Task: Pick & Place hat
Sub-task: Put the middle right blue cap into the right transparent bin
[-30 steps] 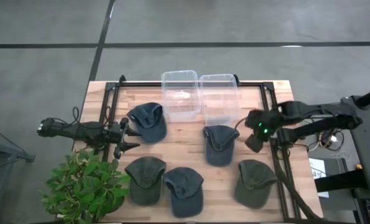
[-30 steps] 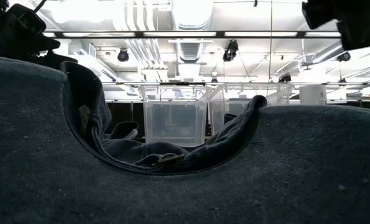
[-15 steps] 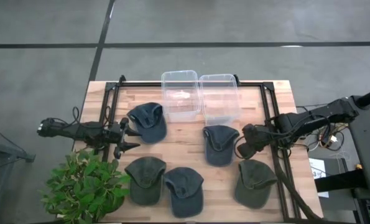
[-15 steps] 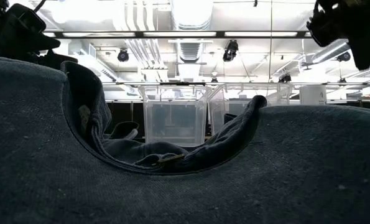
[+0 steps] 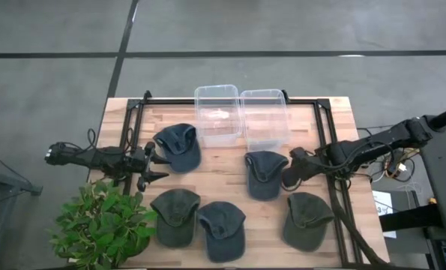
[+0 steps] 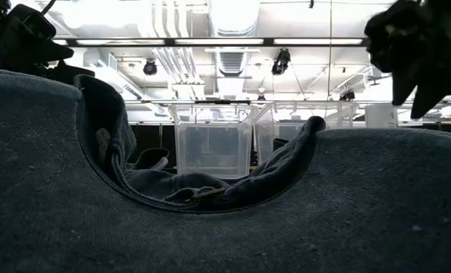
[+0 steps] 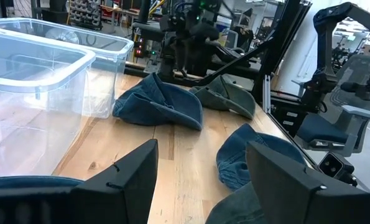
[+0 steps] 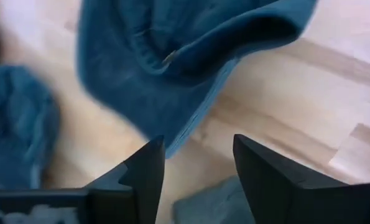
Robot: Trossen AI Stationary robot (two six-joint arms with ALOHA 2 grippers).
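Observation:
Several denim hats lie on the wooden table (image 5: 335, 112). A blue hat (image 5: 265, 174) (image 8: 166, 62) lies on its crown and brim in the middle. My right gripper (image 5: 288, 177) (image 8: 197, 168) (image 6: 414, 95) hovers open at this hat's right side, its fingers over the brim's edge (image 8: 175, 143) and apart from it. Another blue hat (image 5: 179, 146) lies at the left, with my left gripper (image 5: 155, 163) (image 7: 200, 180) open beside it, holding nothing.
Two clear bins (image 5: 217, 112) (image 5: 264, 116) stand at the table's far edge. Green hats (image 5: 175, 216) (image 5: 307, 219) and a blue hat (image 5: 223, 229) lie along the near edge. A potted plant (image 5: 103, 229) is at the near left corner. Black frame rails (image 5: 329, 150) run down both sides.
My right gripper has moved toward the table's left and near edges and down toward the middle blue hat, ending at the hat's right side. Its fingers have opened. The hats lie where they were.

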